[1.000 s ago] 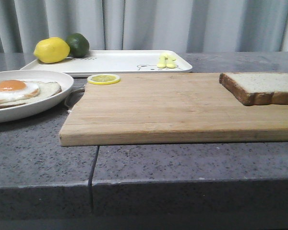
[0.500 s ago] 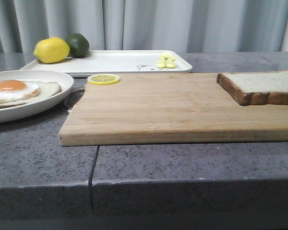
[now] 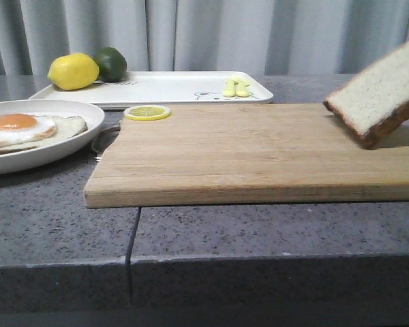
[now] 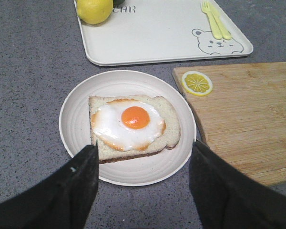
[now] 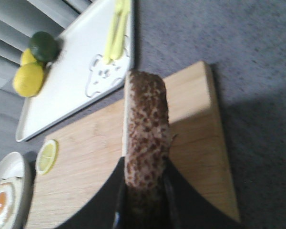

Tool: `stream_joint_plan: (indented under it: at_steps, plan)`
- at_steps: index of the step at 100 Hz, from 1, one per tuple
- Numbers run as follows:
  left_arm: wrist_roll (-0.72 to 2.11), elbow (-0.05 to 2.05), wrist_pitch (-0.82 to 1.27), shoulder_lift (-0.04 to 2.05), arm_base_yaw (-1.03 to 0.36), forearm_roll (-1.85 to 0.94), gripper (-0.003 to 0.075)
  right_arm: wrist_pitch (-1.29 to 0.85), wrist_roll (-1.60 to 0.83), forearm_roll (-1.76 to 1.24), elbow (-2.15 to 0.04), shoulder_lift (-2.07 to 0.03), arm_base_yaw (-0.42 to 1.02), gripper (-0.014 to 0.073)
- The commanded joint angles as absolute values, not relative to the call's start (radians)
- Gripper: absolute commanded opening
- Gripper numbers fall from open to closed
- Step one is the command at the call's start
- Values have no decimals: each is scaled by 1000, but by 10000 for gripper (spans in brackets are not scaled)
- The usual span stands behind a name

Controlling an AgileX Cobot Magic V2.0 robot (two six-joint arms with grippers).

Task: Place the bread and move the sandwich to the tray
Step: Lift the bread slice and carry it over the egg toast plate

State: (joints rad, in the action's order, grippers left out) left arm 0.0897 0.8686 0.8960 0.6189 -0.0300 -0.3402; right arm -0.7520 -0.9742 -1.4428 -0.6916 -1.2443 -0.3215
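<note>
Two end effectors: right end effector (image 5: 145, 191) clamped on bread (image 5: 147, 143), tilted above cutting board (image 3: 259, 153); left end effector (image 4: 143, 167) spread wide over sandwich (image 4: 131, 125) on plate (image 4: 76, 119). Beyond, tray (image 3: 170, 87) holding lemon (image 3: 73, 71), lime (image 3: 111, 63).

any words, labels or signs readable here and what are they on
"CAR": printed on the tray, next to the lemon; the lemon may cover more letters.
The same print shows in the front view but is too blurred to read.
A bear cartoon is on the tray, with no words.
No other text shows.
</note>
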Motion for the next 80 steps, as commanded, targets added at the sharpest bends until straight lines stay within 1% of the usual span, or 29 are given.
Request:
stream_joint_plan:
  at_steps: [1,11,20,32,51,69,80]
  plan:
    - [92,903,824,626,-28,-366,385,-830,-926,-1479,-743,-1170,-314,-57]
    - [92,903,824,626,-28,-366,385,-835,-874,-1487,-765,-1128,-278,-57]
    - [92,903,824,626,-28,-366,385,-818,-839,-1510,-781,-1108,-209,-57]
    - [92,903,824,626,-28,-366,385,-750,-830,-1599,-793,-1105,-64,-57]
    - [92,903,824,626,-28,-366,385,-492,-852,-1758,-795,-1107,224,-57]
    - [92,903,824,626,-28,-366,385,-375,-896,-1880,-848,-1154,400,-57]
    - [92,903,824,626,-28,-366,385,-312,-900,-1882,-909,-1219,504,-57]
